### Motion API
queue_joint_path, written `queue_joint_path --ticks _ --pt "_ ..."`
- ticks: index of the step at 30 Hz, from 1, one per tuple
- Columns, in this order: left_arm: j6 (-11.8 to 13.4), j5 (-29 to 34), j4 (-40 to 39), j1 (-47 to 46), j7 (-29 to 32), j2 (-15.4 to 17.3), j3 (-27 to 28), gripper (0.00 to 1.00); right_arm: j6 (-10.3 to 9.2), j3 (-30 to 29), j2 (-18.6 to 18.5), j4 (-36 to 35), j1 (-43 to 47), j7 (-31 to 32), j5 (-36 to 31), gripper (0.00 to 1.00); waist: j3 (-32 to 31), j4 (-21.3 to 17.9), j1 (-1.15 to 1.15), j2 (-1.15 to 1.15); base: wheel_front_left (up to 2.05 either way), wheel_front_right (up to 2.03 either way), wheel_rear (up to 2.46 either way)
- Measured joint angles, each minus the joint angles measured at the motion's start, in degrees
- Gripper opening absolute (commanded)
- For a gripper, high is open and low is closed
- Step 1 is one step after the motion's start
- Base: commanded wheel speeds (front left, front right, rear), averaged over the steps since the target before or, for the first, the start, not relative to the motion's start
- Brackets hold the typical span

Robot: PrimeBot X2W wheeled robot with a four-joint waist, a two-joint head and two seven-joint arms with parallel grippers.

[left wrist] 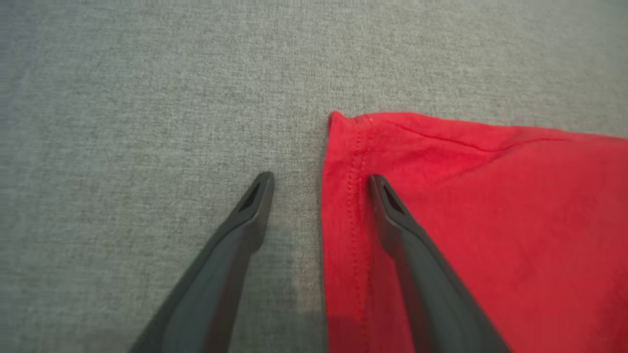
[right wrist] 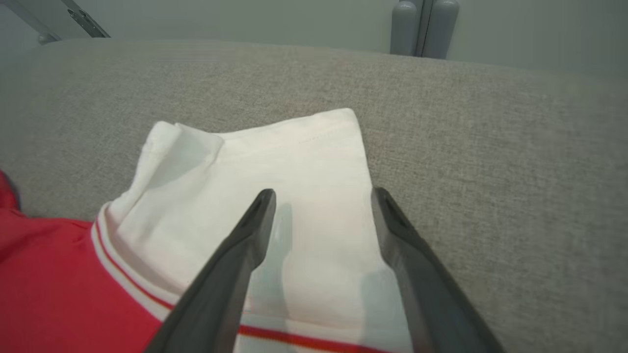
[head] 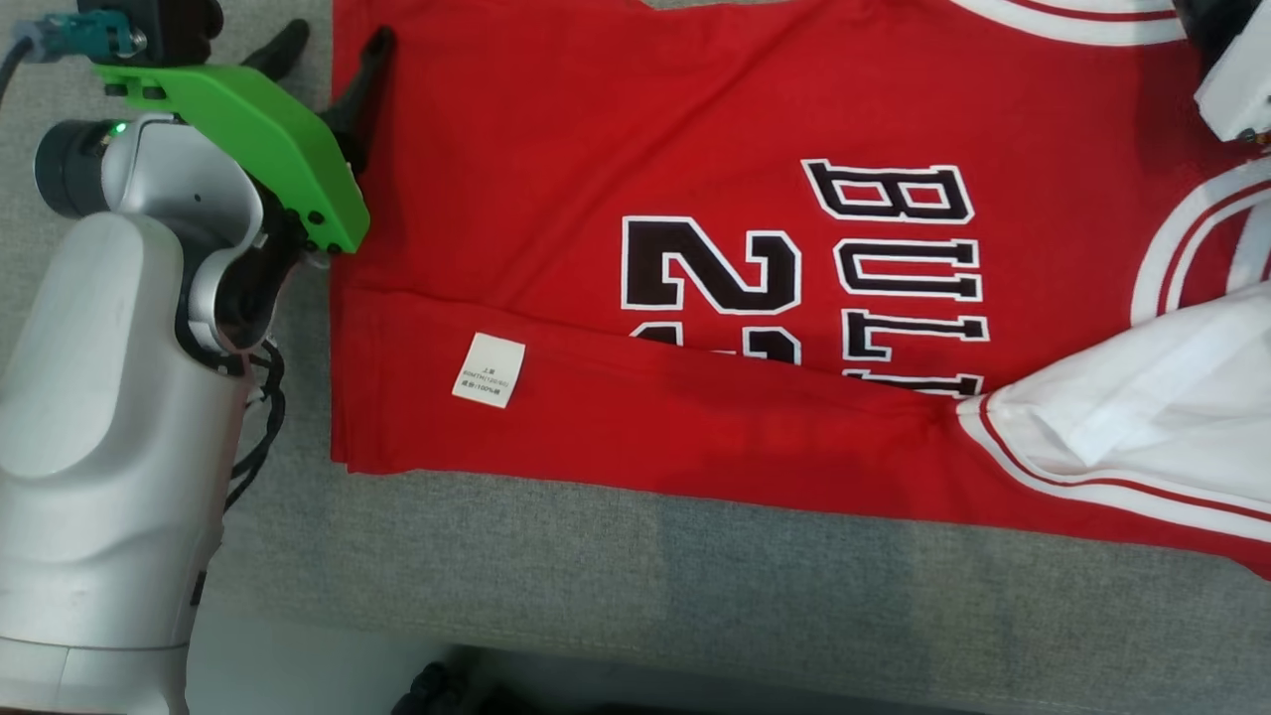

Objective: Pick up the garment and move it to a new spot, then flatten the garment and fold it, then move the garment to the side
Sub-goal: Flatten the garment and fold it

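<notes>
The garment (head: 695, 149) is a red jersey with black lettering and white sleeves, lying spread across the grey padded surface (head: 695, 576). Its near edge is folded over, showing a white label (head: 489, 369). My left gripper (head: 333, 55) is open at the jersey's far left corner. In the left wrist view the left gripper (left wrist: 321, 179) straddles the stitched hem (left wrist: 351, 196), one finger on red cloth and one on the grey surface. My right gripper (right wrist: 324, 196) is open just above a white sleeve (right wrist: 294, 152), holding nothing. The other white sleeve (head: 1142, 397) lies folded at the near right.
The grey surface's front edge runs along the bottom of the head view, with pale floor (head: 298, 655) and a dark object (head: 437, 690) below it. Beyond the far edge stand grey posts (right wrist: 424, 27) and a metal bracket (right wrist: 83, 19). My right arm's white housing (head: 1236, 84) sits at the upper right.
</notes>
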Motion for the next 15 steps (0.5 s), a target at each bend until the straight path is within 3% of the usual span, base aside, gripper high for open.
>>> queue_joint_path --ticks 7,15 --pt "-1.07 0.13 3.15 -3.95 -1.69 -0.83 -0.16 1.0 0.52 1.0 0.79 3.9 -3.0 -1.26 -1.08 1.0 2.6 2.0 0.0 0.0 0.0 0.0 0.0" --pt "-2.79 -0.08 6.86 -7.04 -3.43 -4.22 -1.07 1.0 1.02 0.89 -0.31 7.88 -6.29 -2.56 -3.41 1.0 3.61 4.35 0.0 0.0 0.0 0.0 0.0"
